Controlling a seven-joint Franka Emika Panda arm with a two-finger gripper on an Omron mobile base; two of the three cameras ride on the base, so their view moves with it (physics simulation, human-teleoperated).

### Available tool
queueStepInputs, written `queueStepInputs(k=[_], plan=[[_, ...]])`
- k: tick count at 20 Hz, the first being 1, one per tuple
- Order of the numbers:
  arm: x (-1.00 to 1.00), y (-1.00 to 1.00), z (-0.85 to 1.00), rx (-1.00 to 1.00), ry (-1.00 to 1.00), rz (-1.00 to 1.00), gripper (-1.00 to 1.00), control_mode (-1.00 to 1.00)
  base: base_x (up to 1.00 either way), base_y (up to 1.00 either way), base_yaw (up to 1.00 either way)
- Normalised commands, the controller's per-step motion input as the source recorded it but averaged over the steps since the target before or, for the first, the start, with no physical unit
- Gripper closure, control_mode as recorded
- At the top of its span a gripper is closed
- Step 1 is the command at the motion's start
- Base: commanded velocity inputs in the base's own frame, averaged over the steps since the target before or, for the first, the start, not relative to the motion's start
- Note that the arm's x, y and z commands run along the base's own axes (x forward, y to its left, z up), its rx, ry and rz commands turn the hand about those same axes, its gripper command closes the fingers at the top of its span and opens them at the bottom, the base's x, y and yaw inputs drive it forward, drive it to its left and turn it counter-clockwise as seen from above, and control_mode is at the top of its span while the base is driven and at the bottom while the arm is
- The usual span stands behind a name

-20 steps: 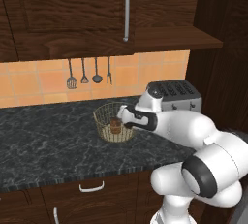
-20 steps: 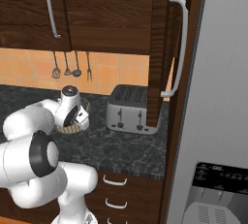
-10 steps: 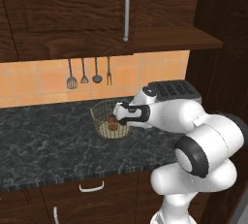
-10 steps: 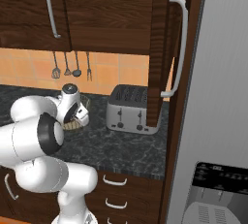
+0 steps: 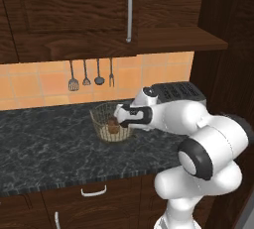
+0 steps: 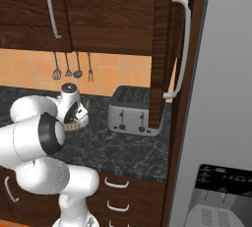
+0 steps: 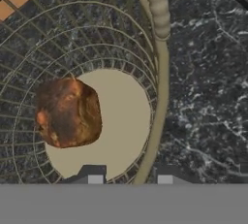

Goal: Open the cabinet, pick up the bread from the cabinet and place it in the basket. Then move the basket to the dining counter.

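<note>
Bright, even light all over, no glare. Only soft, faint shadows under the cabinet (image 5: pixel 99 10). Sharp to the edges, a bit blocky up close on the bread (image 7: pixel 68 113).

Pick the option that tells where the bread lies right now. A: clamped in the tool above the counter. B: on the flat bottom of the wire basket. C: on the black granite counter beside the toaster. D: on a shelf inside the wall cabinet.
B: the hand view shows the bread lying on the beige bottom of the wire basket, with the tool straddling the basket's rim rather than holding the bread.
</note>
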Motion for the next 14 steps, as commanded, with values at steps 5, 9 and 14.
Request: queueStepInputs(k=[5,9,14], plan=[[-0.68,-0.22,0.06,0.0,-0.05,-0.12,1.0,-1.0,0.0,0.0,0.0],[-0.69,-0.13,0.88,0.0,-0.03,-0.02,1.0,-1.0,0.0,0.0,0.0],[-0.65,0.01,1.0,-0.08,0.07,0.0,1.0,-1.0,0.0,0.0,0.0]])
